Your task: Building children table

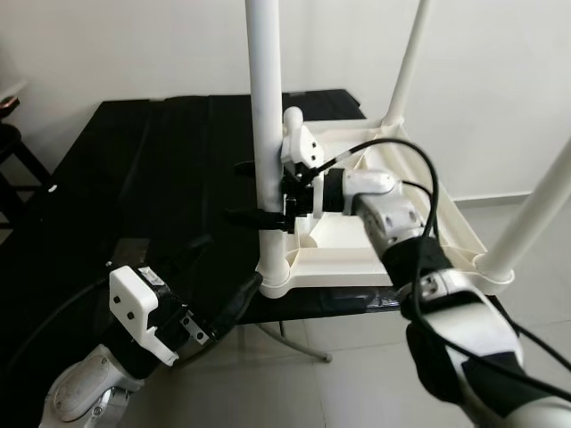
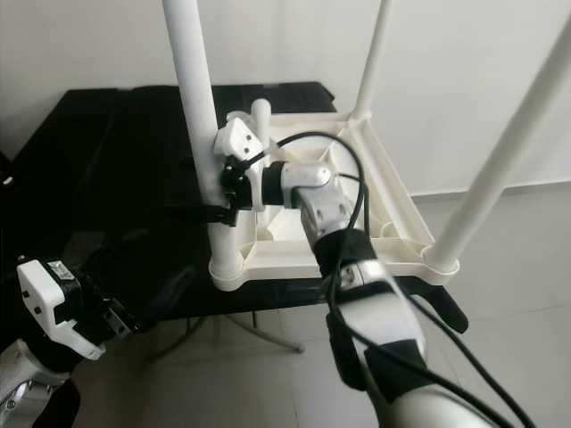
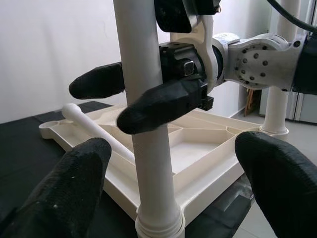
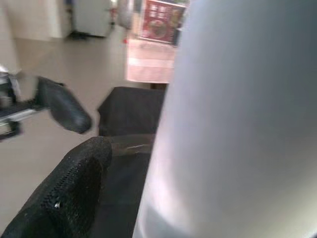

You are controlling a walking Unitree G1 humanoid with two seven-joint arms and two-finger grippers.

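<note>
While the white children's table top (image 1: 419, 192) is lying upside down on the black bench (image 1: 134, 169), the right claw (image 1: 268, 192) is open around the near corner leg (image 1: 265, 107) low on its shaft, one black finger on each side of the tube, just above the corner socket (image 1: 272, 272) where that leg is seated. Two more upright legs are standing well beyond this claw, one at the far corner (image 1: 406, 62) and one at the corner nearest the robot's right side (image 1: 535, 209). A fourth leg (image 3: 91, 126) is lying loose in the tray-like underside, behind the near corner leg as the left wrist view shows it.

The left claw (image 1: 219, 290) is hovering with its fingers spread, below and to the robot's left of the right claw, apart from the leg and pointing toward its base.

Judging from the moulded ribs and hollow-looking tubes, the parts are probably light, stiff plastic with a smooth, slippery finish. The leg is likely to lever or twist if held high, so a low grip near the socket, where the right claw is, gives the best control. The top itself is best steadied at its rim (image 1: 464, 227), since it may slide on the glossy bench under sideways force.
</note>
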